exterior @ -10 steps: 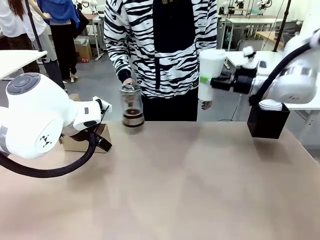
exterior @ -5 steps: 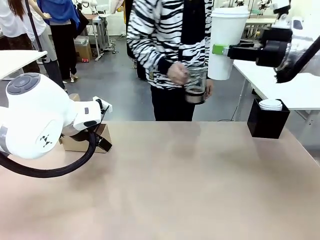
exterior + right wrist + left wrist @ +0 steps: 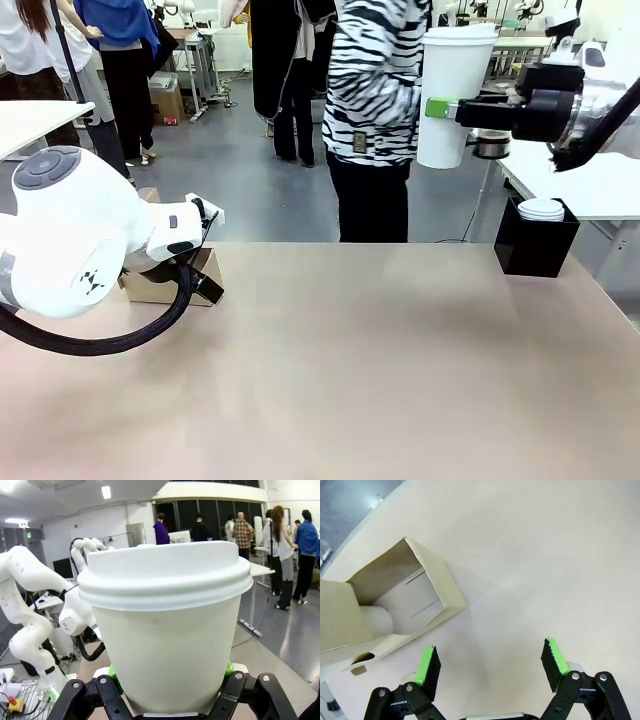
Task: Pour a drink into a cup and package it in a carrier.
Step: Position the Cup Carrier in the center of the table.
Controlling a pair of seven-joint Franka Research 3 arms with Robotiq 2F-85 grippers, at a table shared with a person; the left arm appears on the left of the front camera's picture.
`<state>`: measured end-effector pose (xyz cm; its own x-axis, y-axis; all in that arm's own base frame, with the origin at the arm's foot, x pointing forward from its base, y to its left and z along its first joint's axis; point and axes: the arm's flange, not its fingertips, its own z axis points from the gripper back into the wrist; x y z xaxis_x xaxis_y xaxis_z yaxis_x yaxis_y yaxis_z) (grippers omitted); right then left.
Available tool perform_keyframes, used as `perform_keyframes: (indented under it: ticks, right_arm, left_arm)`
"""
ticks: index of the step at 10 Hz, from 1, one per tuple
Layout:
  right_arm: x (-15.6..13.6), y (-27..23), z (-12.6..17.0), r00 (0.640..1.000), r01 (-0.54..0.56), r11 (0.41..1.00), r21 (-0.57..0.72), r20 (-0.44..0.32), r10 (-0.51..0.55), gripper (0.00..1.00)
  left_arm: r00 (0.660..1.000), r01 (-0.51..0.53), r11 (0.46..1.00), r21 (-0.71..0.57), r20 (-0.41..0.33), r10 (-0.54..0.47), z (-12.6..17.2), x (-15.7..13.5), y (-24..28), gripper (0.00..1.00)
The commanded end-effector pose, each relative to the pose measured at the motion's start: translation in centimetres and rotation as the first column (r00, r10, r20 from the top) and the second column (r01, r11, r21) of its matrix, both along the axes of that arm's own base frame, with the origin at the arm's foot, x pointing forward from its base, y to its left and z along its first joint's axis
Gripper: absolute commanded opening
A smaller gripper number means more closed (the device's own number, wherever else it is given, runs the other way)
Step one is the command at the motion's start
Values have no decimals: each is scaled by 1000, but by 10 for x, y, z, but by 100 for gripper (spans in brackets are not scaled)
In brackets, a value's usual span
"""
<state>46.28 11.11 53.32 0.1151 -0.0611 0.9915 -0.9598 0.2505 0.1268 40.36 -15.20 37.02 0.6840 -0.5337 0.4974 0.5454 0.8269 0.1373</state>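
My right gripper is shut on a tall white lidded cup, holding it upright high above the table's far right side. In the right wrist view the cup sits between the green pads of that gripper. A glass jug peeks out behind the gripper; its dark drink is barely visible. The brown cardboard carrier stands at the table's left, behind my left arm. My left gripper hangs open over the table beside the carrier, where a white cup fills one slot.
A person in a zebra-striped top stands beyond the far edge, turned away toward the right. A black box with a stack of white lids sits at the table's far right. Other people stand farther back.
My right gripper has lifted the lidded cup higher and now holds it still. The person has carried the jug off the table and moved to the right. My left arm has not moved.
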Motion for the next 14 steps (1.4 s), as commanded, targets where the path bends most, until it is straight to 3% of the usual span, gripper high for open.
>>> perform_keyframes:
  ticks: [1, 5, 7, 9, 11, 14]
  right_arm:
    - [4, 3, 7, 999, -4, 1000, 13, 32, 4, 80]
    - [4, 3, 7, 999, -4, 1000, 13, 32, 4, 80]
    - [4, 3, 7, 999, -4, 1000, 13, 32, 4, 80]
    - [4, 3, 7, 999, -4, 1000, 13, 32, 4, 80]
    - [4, 3, 7, 999, -4, 1000, 13, 32, 4, 80]
    - [4, 3, 7, 999, -4, 1000, 13, 32, 4, 80]
  left_arm:
    - [1000, 0, 1000, -2, 0, 0, 0, 0, 0, 100]
    - [1000, 0, 1000, 0, 0, 0, 0, 0, 0, 100]
    - [1000, -30, 1000, 6, 0, 30, 32, 1, -3, 100]
    - [996, -67, 997, -33, -53, 65, 76, -5, -1, 100]
    - [980, -164, 986, 5, -112, 164, 126, -7, 2, 100]
    - [944, -296, 955, 19, -145, 296, 181, 20, 23, 100]
